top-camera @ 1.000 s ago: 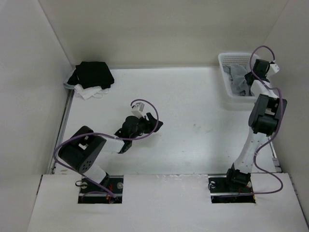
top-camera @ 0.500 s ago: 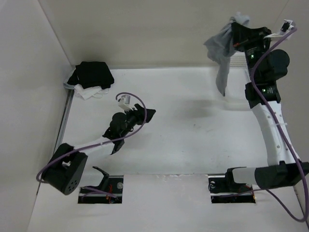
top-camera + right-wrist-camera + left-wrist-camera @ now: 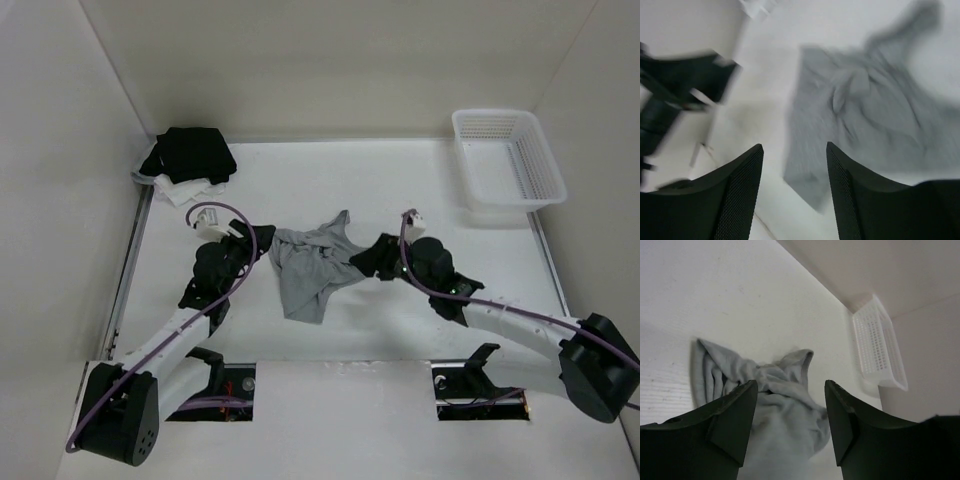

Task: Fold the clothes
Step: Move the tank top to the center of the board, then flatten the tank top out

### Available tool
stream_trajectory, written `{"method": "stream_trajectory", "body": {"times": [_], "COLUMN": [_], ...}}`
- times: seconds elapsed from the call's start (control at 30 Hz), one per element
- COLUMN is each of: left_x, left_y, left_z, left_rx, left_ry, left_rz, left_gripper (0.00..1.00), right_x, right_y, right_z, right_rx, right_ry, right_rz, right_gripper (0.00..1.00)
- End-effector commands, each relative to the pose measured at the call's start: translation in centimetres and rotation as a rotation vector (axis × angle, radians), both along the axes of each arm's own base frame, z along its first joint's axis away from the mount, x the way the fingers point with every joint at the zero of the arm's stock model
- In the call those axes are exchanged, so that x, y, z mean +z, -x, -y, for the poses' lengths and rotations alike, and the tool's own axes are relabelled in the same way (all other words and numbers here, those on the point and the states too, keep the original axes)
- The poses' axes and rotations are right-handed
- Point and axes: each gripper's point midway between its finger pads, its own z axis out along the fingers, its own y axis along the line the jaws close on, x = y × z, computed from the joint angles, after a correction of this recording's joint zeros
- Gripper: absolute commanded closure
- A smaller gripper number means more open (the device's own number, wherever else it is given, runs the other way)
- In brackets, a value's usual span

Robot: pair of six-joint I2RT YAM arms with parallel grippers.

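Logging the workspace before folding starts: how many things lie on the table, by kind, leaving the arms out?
grey garment, crumpled between the arms: 1
black and white clothes pile: 1
white basket: 1
Total: 3
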Motion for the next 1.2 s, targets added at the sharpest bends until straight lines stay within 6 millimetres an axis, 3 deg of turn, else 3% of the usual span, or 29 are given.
{"method": "stream_trajectory", "body": {"times": [0.0,0.07,0.1,0.2,0.27,0.33,0.5,0.63,0.77,1.0,1.03,1.1,1.17], "left_x": [-2.9,-4.5,-4.8,-4.0,-3.2,-3.1,-4.2,-5.2,-7.7,-9.7,-9.9,-9.9,-9.2], "left_y": [1.4,1.9,2.2,2.6,3.4,4.7,6.4,6.2,5.3,2.3,2.0,1.8,1.6], "left_z": [-0.9,-1.3,-0.9,0.5,2.8,5.6,10.9,15.0,15.4,16.3,16.5,16.4,15.9], "left_rx": [0.011,0.013,-0.003,-0.057,-0.141,-0.233,-0.352,-0.398,-0.384,-0.375,-0.376,-0.375,-0.354], "left_ry": [-0.053,-0.099,-0.110,-0.130,-0.185,-0.262,-0.528,-0.729,-0.799,-0.835,-0.843,-0.840,-0.814], "left_rz": [-0.100,-0.149,-0.164,-0.140,-0.113,-0.095,-0.047,0.002,-0.040,-0.066,-0.068,-0.069,-0.064], "left_gripper": [0.46,0.46,0.49,0.55,0.64,0.69,0.62,0.57,0.52,0.43,0.46,0.61,0.77], "right_x": [0.7,-2.6,-4.3,-7.0,-8.3,-9.3,-10.1,-11.7,-13.5,-14.5,-14.4,-14.5,-15.0], "right_y": [0.6,0.2,-0.1,-0.3,0.1,-0.2,-1.9,-2.5,-3.0,-5.5,-5.8,-6.3,-7.3], "right_z": [3.0,4.8,5.4,4.7,3.1,2.3,4.6,6.7,8.2,8.2,8.0,7.3,6.9], "right_rx": [-0.125,-0.196,-0.224,-0.199,-0.146,-0.156,-0.318,-0.402,-0.460,-0.492,-0.488,-0.467,-0.452], "right_ry": [-0.014,0.065,0.111,0.196,0.239,0.270,0.284,0.289,0.316,0.324,0.319,0.305,0.295], "right_rz": [0.031,-0.059,-0.107,-0.175,-0.199,-0.198,-0.204,-0.260,-0.315,-0.338,-0.340,-0.350,-0.362], "right_gripper": [0.42,0.53,0.64,0.76,0.73,0.63,0.60,0.54,0.49,0.46,0.46,0.49,0.58]}}
